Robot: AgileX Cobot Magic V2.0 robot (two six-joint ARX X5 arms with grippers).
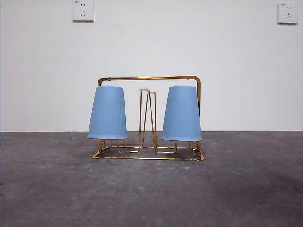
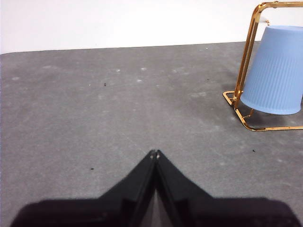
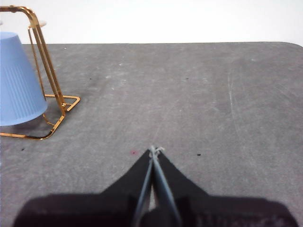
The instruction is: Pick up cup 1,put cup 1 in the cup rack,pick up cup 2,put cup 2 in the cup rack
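Outer prongs: I see the two blue cups (image 1: 107, 112) hiding them on the cup rack (image 1: 149, 78); only feet show
Rack beyond my left jaws: cut by the edge
Rack beyond my right jaws: likewise cropped

Cup rack (image 1: 148, 79) stands mid-table with two upside-down blue cups, cup 1 (image 1: 108, 112) and cup 2 (image 1: 182, 113), flanking bare middle prongs (image 1: 147, 118). Grey table (image 1: 47, 189) open all round.
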